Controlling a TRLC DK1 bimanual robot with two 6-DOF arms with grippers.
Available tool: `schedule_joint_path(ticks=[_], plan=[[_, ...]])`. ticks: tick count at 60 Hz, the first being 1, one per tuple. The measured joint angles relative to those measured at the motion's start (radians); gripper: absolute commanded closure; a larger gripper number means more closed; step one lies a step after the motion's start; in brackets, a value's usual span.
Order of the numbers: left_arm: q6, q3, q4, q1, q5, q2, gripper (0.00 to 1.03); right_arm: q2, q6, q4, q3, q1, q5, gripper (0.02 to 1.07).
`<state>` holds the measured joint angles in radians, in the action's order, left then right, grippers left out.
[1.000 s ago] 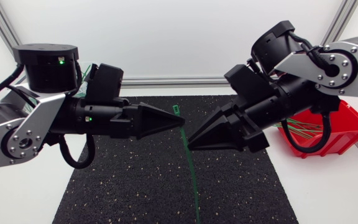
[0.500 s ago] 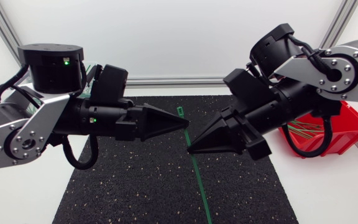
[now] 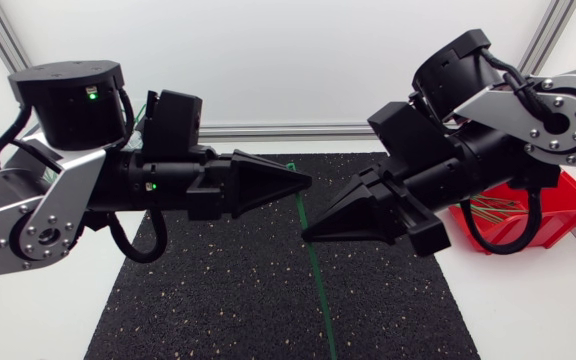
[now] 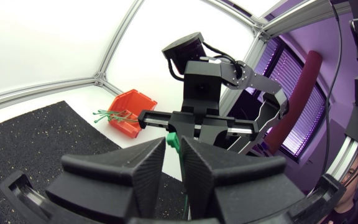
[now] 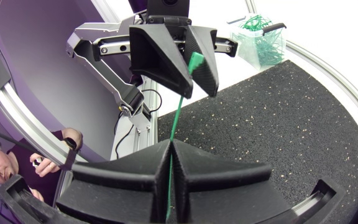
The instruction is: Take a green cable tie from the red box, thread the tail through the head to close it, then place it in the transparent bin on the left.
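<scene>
A green cable tie (image 3: 308, 265) hangs over the black mat, its head (image 3: 290, 167) up and its tail trailing toward the front edge. My right gripper (image 3: 305, 236) is shut on the strap a little below the head; in the right wrist view the strap (image 5: 178, 115) rises from between its closed fingers (image 5: 170, 144). My left gripper (image 3: 306, 183) faces it from the left, slightly open, with the tie's head (image 4: 173, 140) standing in the narrow gap at its fingertips (image 4: 172, 144). The red box (image 3: 558, 215) sits at the right, the transparent bin (image 5: 260, 40) behind my left arm.
More green ties (image 3: 488, 208) lie in the red box, partly hidden by my right arm. The bin holds several closed ties. A black speckled mat (image 3: 218, 300) covers the table's middle, with white table around it and a metal frame along the back.
My right gripper has shut on the tie's strap. My left gripper has slid right along the tie's head and its fingers have loosened. The tail has swung slightly.
</scene>
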<state>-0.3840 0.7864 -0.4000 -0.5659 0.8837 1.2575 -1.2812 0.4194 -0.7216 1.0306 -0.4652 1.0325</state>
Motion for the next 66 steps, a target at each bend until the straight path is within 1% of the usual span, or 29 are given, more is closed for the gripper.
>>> schedule_joint_path(ticks=[5, 23, 35, 53, 66], plan=[[-0.016, -0.018, -0.044, 0.0, -0.003, 0.0, 0.74, 0.008, -0.018, 0.025, -0.017, 0.021, 0.02, 1.01], [-0.063, -0.069, -0.108, -0.002, -0.027, 0.0, 0.74, 0.019, -0.068, 0.103, -0.032, 0.055, 0.047, 1.01], [-0.134, -0.069, -0.204, -0.002, -0.064, 0.0, 0.74, 0.02, -0.102, 0.158, -0.052, 0.055, 0.068, 1.01], [-0.166, -0.069, -0.222, -0.002, -0.074, 0.0, 0.74, 0.02, -0.136, 0.203, -0.069, 0.066, 0.072, 1.01], [-0.167, -0.069, -0.23, -0.002, -0.074, 0.013, 0.75, 0.02, -0.144, 0.203, -0.071, 0.068, 0.072, 1.01]])
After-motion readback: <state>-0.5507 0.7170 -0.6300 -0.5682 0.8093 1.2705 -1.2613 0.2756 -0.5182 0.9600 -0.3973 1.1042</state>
